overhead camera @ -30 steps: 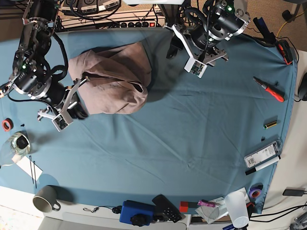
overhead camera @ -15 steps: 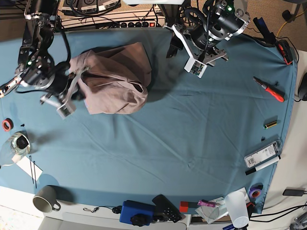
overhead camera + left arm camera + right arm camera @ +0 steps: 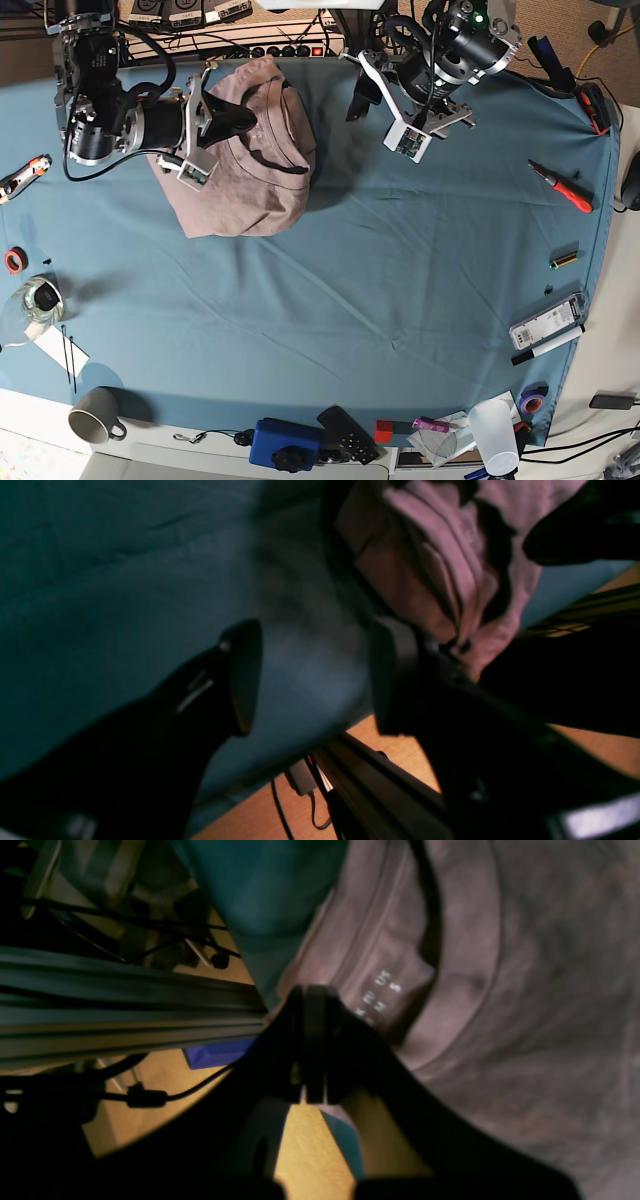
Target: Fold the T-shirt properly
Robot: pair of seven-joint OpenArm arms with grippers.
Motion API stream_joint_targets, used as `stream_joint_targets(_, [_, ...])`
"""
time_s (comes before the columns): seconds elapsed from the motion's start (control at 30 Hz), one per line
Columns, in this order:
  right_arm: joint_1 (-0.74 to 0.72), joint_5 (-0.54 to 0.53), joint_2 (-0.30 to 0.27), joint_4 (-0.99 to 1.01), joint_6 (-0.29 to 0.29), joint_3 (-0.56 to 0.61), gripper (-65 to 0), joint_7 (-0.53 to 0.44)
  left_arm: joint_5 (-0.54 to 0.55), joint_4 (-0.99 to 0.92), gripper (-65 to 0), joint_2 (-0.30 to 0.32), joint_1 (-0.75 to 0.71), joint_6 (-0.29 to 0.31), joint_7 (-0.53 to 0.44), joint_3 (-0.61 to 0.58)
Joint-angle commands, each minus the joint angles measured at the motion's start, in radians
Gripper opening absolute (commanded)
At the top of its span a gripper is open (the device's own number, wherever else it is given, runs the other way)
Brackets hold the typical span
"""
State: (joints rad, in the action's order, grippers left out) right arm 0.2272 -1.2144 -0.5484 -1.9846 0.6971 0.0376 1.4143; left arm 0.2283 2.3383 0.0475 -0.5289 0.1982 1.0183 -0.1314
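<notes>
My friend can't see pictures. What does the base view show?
From above, the right gripper is shut and empty above a bunched pinkish-brown T-shirt at the far left of a teal tablecloth. The left gripper waits open beside it, holding nothing. Small tools and a mug lie around the edges.

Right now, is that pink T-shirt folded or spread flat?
Neither: the T-shirt is a bunched, wrinkled heap, and the right gripper is above it, lifting nothing.

Right gripper [image 3: 232, 113] is reaching in horizontally from the rear left, its jaws shut and empty above the T-shirt [image 3: 245, 175]. Left gripper [image 3: 385, 100] is hovering at rear centre, jaws spread, holding nothing.
</notes>
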Motion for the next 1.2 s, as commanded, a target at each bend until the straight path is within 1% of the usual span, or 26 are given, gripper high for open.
stream_joint_targets(0.0, [-0.019,-0.027,-0.014,-0.018,0.001,-0.013,-65.0,-0.018,0.01,0.018,-30.5,-0.003,-0.003,0.001,-0.025,-0.003])
stream_joint_targets(0.13, [-0.06,-0.014,-0.013,-0.018,0.001,-0.053,-65.0,-0.018,0.01,0.018,-30.5,-0.003,-0.003,0.001,-0.024,-0.003])
stream_joint_targets(0.17, [-0.071,0.018,-0.011,-0.018,0.001,-0.069,-65.0,-0.018,0.01,0.018,-30.5,-0.003,-0.003,0.001,-0.025,-0.003])
stream_joint_targets(0.23, [-0.088,0.134,-0.006,-0.016,0.001,-0.092,-65.0,-0.026,0.01,0.018,-30.5,-0.003,-0.003,0.001,-0.025,-0.003])
stream_joint_targets(0.3, [-0.098,0.246,-0.005,-0.013,0.001,-0.091,-65.0,-0.12,0.0,0.018,-30.5,-0.003,-0.003,0.001,-0.03,-0.003])
stream_joint_targets(0.37, [-0.103,0.286,0.0,0.007,0.001,-0.091,-65.0,-0.189,-0.037,0.018,-30.5,-0.003,-0.003,0.001,-0.06,-0.003])
stream_joint_targets(0.43, [-0.117,0.292,0.024,0.055,0.001,-0.091,-65.0,-0.201,-0.098,0.018,-30.5,-0.003,-0.003,0.0,-0.086,-0.003])
stream_joint_targets(0.6, [-0.176,0.293,0.122,0.266,0.001,-0.091,-65.0,-0.18,-0.199,0.018,-30.7,-0.002,-0.003,0.0,-0.1,-0.003])
stream_joint_targets(0.63, [-0.189,0.293,0.138,0.307,0.001,-0.091,-65.0,-0.171,-0.22,0.018,-31.7,-0.003,-0.003,0.0,-0.1,-0.003])
stream_joint_targets(0.7, [-0.212,0.293,0.162,0.373,0.001,-0.091,-65.0,-0.141,-0.283,0.018,-37.3,-0.002,-0.003,-0.002,-0.101,-0.003])
stream_joint_targets(0.73, [-0.223,0.293,0.171,0.394,0.001,-0.091,-65.0,-0.126,-0.318,0.018,-41.2,-0.002,-0.003,-0.026,-0.103,-0.003])
stream_joint_targets(0.8, [-0.236,0.292,0.18,0.409,0.001,-0.091,-65.0,-0.108,-0.377,0.018,-50.5,0.003,-0.003,-0.104,-0.107,-0.003])
stream_joint_targets(0.83, [-0.24,0.29,0.18,0.408,0.001,-0.091,-65.0,-0.105,-0.408,0.018,-55.3,0.007,-0.002,-0.131,-0.112,-0.003])
stream_joint_targets(0.9, [-0.254,0.288,0.18,0.401,0.001,-0.092,-65.0,-0.105,-0.46,0.018,-63.5,0.023,0.0,-0.151,-0.127,-0.003])
stream_joint_targets(0.93, [-0.262,0.288,0.18,0.394,-0.021,-0.092,-65.0,-0.105,-0.482,0.018,-65.0,0.033,0.0,-0.15,-0.132,-0.003])
stream_joint_targets(1.0, [-0.278,0.283,0.18,0.372,-0.054,-0.092,-65.0,-0.105,-0.509,0.018,-65.0,0.055,0.0,-0.15,-0.148,-0.003])
stream_joint_targets(1.07, [-0.292,0.282,0.179,0.331,-0.059,-0.092,-65.0,-0.101,-0.53,0.018,-65.0,0.072,0.0,-0.158,-0.154,-0.003])
stream_joint_targets(1.17, [-0.296,0.293,0.171,0.253,-0.058,-0.093,-65.0,-0.097,-0.539,0.018,-65.0,0.09,0.0,-0.189,-0.151,0.012])
